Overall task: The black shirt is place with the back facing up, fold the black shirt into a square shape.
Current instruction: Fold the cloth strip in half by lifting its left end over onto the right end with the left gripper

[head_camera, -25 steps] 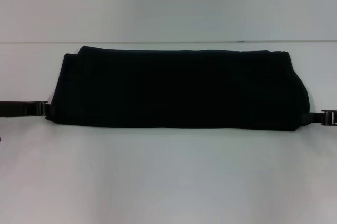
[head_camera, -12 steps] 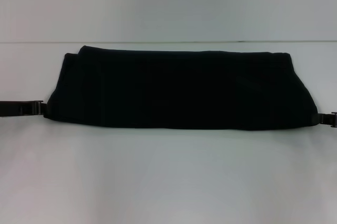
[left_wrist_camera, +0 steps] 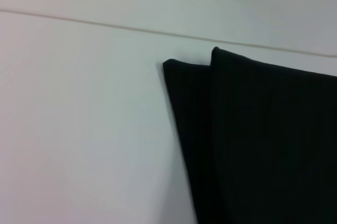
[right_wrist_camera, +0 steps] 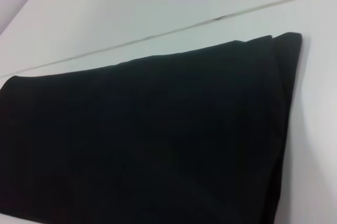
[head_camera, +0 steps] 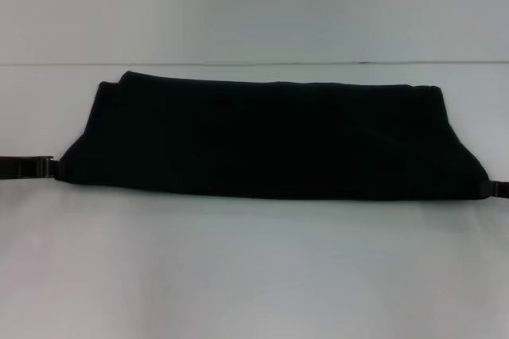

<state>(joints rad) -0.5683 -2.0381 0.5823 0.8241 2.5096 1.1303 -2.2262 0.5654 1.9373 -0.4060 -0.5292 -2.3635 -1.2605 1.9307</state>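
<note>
Black shirt [head_camera: 270, 136] lies across the middle of my white bench [head_camera: 254, 267], folded into a long, low band that runs from my left side to my right. Its cloth is soft, matte and plain, with no lettering showing on the upper face. The far edge is nearly straight, and the near edge bows gently toward me, so the band is wider at its two near corners than along the far edge. At the far left corner two layers show as stepped, rounded tips, one set a little behind the other; my left wrist view shows the same pair of tips [left_wrist_camera: 210, 58] against the pale surface. At the far right corner the layers also end in a slight step, and my right wrist view shows thin folded edges [right_wrist_camera: 279, 42] stacked close together there.

My left gripper [head_camera: 49, 168] sits at the near left corner of the shirt, low over the bench, its dark body reaching in from the frame's edge. My right gripper [head_camera: 496, 188] sits at the near right corner, mostly out of view. Both meet the cloth at those corners, and both are closed, pinching it.

The bench is smooth and bare white, with a thin seam line [head_camera: 254, 63] running behind the shirt.
</note>
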